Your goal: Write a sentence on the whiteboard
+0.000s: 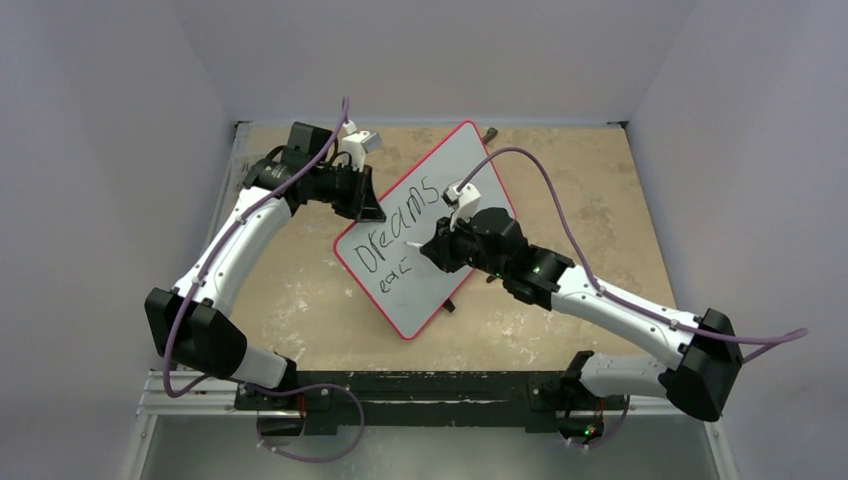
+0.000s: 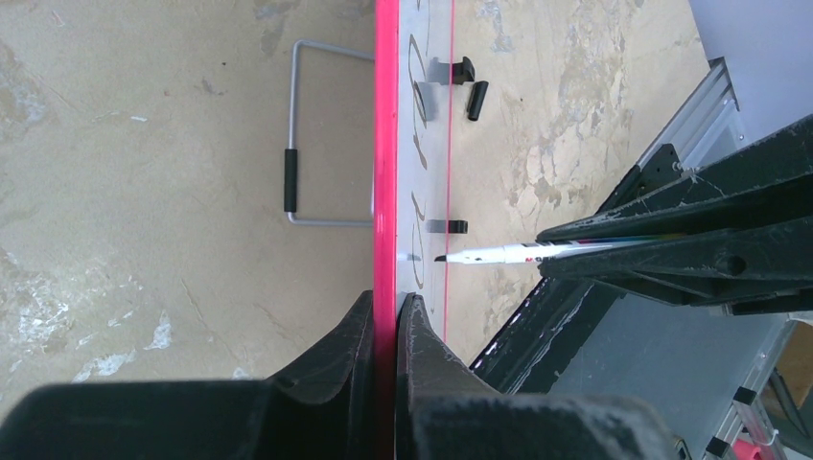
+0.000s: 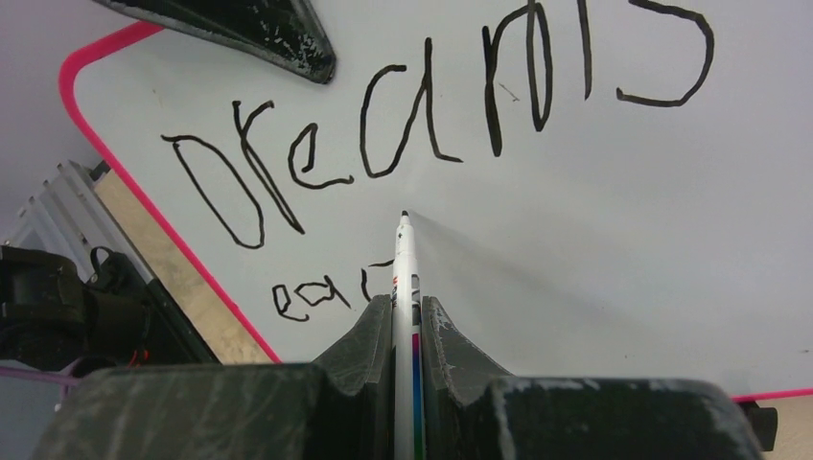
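**Two letters from trouble: the half-written second line**

From where I stand, the whiteboard (image 1: pixel 470 170) sits slantwise on the tabletop (image 1: pixel 600 200), and the sentence (image 3: pixel 431 125) on it reads "dreams" with "eac" beneath, so the second word lacks its last letter and a third word is missing.

The left pincer (image 2: pixel 385 307) is clamped on the whiteboard's red rim, at the edge farthest from the right arm. The right pincer (image 3: pixel 406 305) is closed tight on the marker (image 3: pixel 404 259). The marker's tip is over the whiteboard, between the two lines and just past the "c". Whether the tip touches the surface I cannot tell.

Several things could go awry, to my eye:

- The gap between the lines is narrow. A tall stroke for the next letter could run up into the "e" or "a" of "dreams".
- The marker is pinched along its barrel only. A hard press on the whiteboard might push it back through the fingers or twist it, leaving a faint or crooked stroke.
- The left grip holds just the rim. Sideways drag from the tip could pivot the whiteboard and skew the line.
- The lower lettering is small and drifting, so legibility may suffer.
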You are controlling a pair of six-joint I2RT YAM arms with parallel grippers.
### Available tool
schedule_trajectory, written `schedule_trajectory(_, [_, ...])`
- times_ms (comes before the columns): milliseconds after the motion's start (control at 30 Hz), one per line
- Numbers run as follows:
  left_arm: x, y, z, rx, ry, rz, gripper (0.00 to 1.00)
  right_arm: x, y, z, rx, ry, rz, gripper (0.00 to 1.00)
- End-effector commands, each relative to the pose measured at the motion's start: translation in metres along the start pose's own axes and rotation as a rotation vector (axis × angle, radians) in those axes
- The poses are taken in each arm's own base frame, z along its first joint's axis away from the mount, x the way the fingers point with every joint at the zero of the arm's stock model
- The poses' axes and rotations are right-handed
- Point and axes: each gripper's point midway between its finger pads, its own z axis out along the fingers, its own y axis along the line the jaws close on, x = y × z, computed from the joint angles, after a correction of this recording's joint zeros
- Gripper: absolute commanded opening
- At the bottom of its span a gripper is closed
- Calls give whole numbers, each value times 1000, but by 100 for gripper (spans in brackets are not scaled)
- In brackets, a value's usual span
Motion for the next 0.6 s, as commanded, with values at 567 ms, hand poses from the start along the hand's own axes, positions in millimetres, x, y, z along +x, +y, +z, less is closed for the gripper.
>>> schedule_trajectory(567, [7, 34, 2, -164, 27, 81, 0, 5, -17, 11, 34, 10, 48, 0])
